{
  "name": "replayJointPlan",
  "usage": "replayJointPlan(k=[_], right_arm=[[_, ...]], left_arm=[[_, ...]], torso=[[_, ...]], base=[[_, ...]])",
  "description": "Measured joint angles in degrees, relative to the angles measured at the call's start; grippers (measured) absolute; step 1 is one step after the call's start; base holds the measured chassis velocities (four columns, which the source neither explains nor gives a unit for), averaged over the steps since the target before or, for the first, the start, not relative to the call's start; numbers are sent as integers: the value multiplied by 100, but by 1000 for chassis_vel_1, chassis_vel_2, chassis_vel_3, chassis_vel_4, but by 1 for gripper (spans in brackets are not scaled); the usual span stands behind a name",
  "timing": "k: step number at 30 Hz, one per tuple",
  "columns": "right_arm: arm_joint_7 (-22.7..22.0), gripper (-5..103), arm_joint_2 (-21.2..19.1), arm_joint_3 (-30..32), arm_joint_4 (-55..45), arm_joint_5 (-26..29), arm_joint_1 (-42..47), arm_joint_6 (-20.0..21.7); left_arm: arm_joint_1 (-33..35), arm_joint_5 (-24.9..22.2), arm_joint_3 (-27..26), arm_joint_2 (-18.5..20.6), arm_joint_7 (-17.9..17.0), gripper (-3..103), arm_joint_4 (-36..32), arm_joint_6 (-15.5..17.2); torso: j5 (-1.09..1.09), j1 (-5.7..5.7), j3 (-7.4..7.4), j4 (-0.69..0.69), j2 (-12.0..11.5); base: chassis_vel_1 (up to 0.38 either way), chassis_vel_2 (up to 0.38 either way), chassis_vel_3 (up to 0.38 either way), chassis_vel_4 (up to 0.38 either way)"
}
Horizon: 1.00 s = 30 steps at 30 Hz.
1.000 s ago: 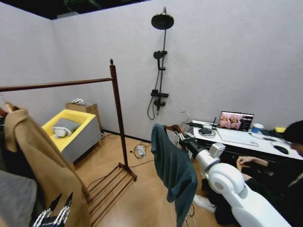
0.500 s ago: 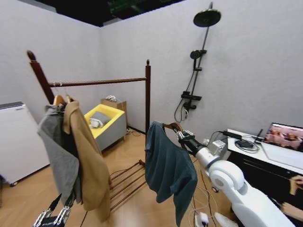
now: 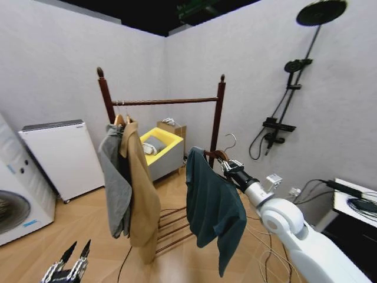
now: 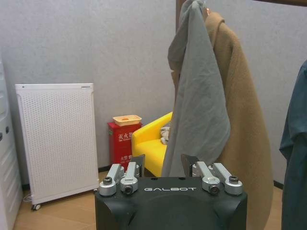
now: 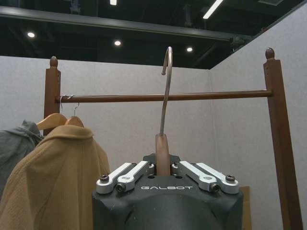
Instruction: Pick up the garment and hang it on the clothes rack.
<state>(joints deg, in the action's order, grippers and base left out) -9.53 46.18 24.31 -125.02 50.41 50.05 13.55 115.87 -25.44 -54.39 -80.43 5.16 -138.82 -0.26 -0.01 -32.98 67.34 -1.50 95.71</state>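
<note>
Right end effector [image 3: 228, 167] out front at chest height, clamped tight on the wooden neck of the hanger [image 3: 215, 155], fingers [image 5: 125, 175] pinched in on both sides. Garment [image 3: 212, 209] draped off that hanger, hanging free beside the arm, clear of the floor, not yet on anything. Hook [image 5: 164, 90] standing upright out of the grip, tip curled over at the top.

Rack [image 3: 219, 118] dead ahead and a little to the left, beyond the garment. Bar [image 5: 163, 97] running crosswise to the reach, level, spanning the two knobbed uprights. From the right wrist view, hook lined up in front of the open middle of the bar, tip reaching above bar line. How far short of the bar, hard to call from here.

Far end of the bar already taken: grey garment [image 3: 116, 177] and tan coat [image 3: 140, 188] bunched by the left upright. Bare stretch toward the right upright, so the free slot sits on the right arm's own side. Right arm clearly the nearer, and the one loaded.

Left end effector [image 3: 66, 268] parked low at the left, fingers [image 4: 120, 175] spread apart, holding nothing, facing the hung coats.
</note>
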Motion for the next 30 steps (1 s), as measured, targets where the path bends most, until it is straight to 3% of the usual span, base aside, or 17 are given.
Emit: replayJointPlan(k=[3,19,30], right_arm=[[-113,10,-66,-120,110,94,-378,-27],[-91,10,-41,-379,355,19,-786,114],[69,10,46,-425,315,-91,-811,120]], left_arm=[[0,0,0,0,2,46,0,0],[0,0,0,0,2,46,0,0],[0,0,0,0,2,46,0,0]], torso=[[0,0,0,-7,0],[1,1,0,-4,1],[1,-2,1,-3,0]], base=[[0,0,0,0],[-2,3,3,-3],[-111,97,103,-107]])
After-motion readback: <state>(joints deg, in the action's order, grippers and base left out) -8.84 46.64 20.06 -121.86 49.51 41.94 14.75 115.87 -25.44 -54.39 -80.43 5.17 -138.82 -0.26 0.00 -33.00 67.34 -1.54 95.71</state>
